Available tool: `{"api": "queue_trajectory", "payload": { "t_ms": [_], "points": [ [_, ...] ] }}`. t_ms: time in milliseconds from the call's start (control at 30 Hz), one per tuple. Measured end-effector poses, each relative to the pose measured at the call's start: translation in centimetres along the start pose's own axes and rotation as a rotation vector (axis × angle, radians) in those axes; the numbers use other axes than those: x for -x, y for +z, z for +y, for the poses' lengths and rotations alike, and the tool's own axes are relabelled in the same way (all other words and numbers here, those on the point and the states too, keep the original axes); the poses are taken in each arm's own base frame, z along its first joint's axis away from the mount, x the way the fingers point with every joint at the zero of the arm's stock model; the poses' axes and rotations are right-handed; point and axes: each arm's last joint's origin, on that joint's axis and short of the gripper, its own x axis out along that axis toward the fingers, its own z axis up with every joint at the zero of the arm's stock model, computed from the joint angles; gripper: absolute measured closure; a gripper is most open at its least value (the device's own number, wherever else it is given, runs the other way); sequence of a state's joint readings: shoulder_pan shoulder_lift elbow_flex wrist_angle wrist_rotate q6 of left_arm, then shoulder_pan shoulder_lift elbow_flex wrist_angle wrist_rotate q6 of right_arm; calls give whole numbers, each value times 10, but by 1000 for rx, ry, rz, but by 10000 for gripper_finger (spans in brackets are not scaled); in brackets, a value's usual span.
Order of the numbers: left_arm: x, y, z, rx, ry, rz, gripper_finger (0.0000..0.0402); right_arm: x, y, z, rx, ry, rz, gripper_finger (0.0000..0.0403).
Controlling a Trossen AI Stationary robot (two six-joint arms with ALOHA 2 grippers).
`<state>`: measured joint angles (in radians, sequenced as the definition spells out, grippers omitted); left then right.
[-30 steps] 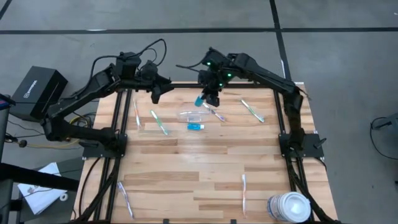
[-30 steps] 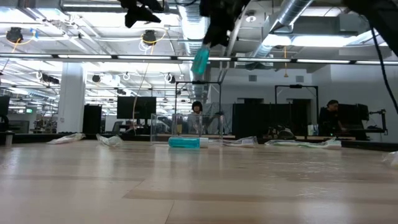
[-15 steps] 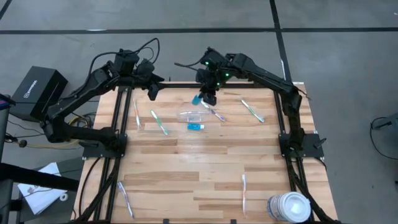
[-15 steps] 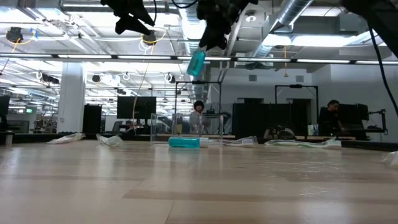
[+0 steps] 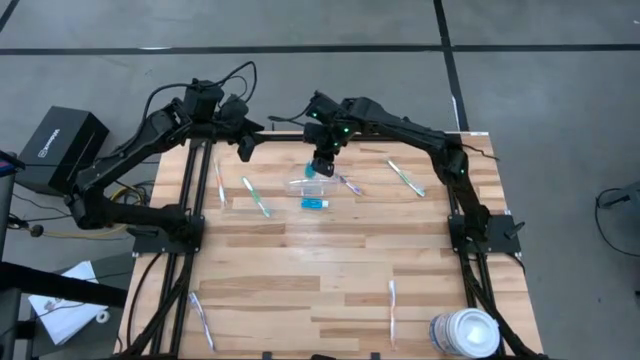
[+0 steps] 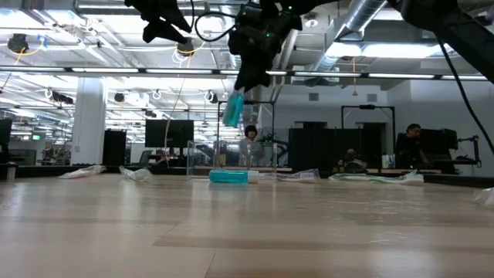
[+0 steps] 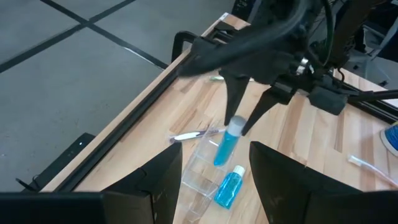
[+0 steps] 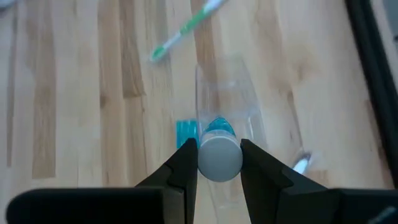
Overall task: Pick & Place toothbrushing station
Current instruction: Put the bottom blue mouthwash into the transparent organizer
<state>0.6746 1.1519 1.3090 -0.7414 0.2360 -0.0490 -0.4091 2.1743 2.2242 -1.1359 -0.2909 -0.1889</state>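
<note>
My right gripper [image 5: 320, 163] is shut on a teal toothpaste tube [image 5: 311, 172] and holds it just above the small clear plastic container [image 5: 308, 186] at the table's far middle. It shows in the low view [image 6: 251, 73] with the tube [image 6: 233, 110] below it. A second teal tube [image 5: 315, 203] lies flat on the wood just in front of the container. Thin toothbrushes lie flat around them: a green one [image 5: 256, 197], a pale one [image 5: 220, 183] and one beside the container [image 5: 347, 182]. My left gripper [image 5: 243, 150] is open and empty above the far left edge. My right gripper pinches the tube's white cap end [image 8: 219, 157] between its two fingers [image 8: 184, 165]. The fingers come from above, pointing down. The tube hangs below them, slightly tilted, clear of the table, its teal body [image 7: 225, 148] over the container's open top.
More toothbrushes lie at the far right [image 5: 406, 178], near left [image 5: 200, 318] and near right [image 5: 392, 310]. A large white round tub [image 5: 465, 332] stands at the near right corner. Black frame rails run along the table's left and right sides. People show in the room behind.
My right gripper has gone toward the table's left edge and down with the teal tube, which now hangs over the clear container, lower than before. My left gripper has drawn back a little toward the table's left edge and stays open.
</note>
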Motion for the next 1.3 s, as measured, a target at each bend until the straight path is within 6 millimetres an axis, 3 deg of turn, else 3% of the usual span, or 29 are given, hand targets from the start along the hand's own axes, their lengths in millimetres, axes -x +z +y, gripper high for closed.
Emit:
{"api": "queue_trajectory", "payload": {
  "t_ms": [500, 1300],
  "points": [
    [0, 0, 0, 0, 0, -1, 220, -29, -8, -24, -71, -4, 62, 319],
    [0, 2, 0, -5, -1, -20, 220, -25, -11, -41, -76, -31, 57, 319]
  ]
}}
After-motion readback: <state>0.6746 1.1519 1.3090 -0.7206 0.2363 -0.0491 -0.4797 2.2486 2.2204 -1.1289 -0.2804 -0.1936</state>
